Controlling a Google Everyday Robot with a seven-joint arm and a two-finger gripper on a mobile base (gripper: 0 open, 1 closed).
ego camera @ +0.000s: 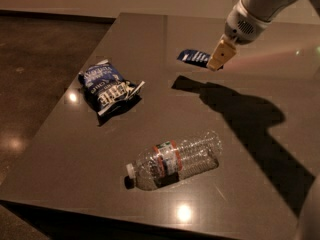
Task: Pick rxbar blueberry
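Note:
The rxbar blueberry [194, 56] is a small flat dark blue wrapper with pale lettering. It hangs a little above the dark table [150, 29], held at its right end, and its shadow lies on the table below it. My gripper [215, 63] comes in from the upper right on a white arm. Its tan fingers [220, 52] are shut on the bar's right end.
A blue-and-white chip bag [106, 88] lies at the left of the table. A clear plastic water bottle [175, 160] lies on its side near the front edge. The arm's broad shadow falls across the right of the table. The floor drops away to the left.

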